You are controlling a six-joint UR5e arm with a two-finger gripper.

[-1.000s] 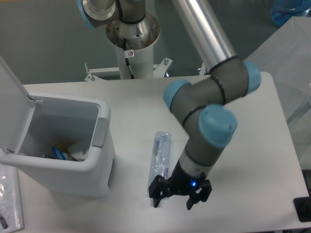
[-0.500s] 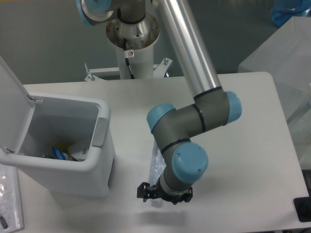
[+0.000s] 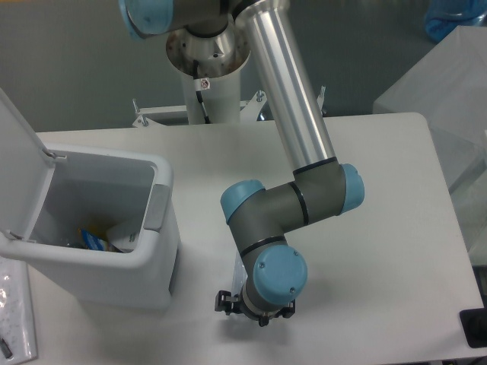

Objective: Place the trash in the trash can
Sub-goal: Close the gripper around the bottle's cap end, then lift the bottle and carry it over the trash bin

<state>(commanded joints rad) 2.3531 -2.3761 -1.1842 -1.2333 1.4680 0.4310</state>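
The white trash can (image 3: 144, 262) stands at the left with its lid (image 3: 15, 144) swung up and open and a grey tab (image 3: 157, 207) on its right side. Some blue and orange scraps (image 3: 95, 239) lie inside. The slim clear bottle (image 3: 237, 270) lies on the table just right of the can; only a sliver shows beside my wrist, the rest is hidden under the arm. My gripper (image 3: 255, 308) points down over the bottle's near end, its black fingers (image 3: 223, 300) apart on either side. I cannot make out the clear wrapper.
The arm's base column (image 3: 207, 68) stands at the table's back edge. A clear plastic sheet (image 3: 11, 312) lies at the far left beside the can. A translucent cover (image 3: 449, 68) is at the right. A black object (image 3: 475, 328) sits at the lower right corner.
My gripper has swung left and towards the can, from right of the bottle's near end to over it. The arm now covers most of the bottle. The bottle has not visibly moved.
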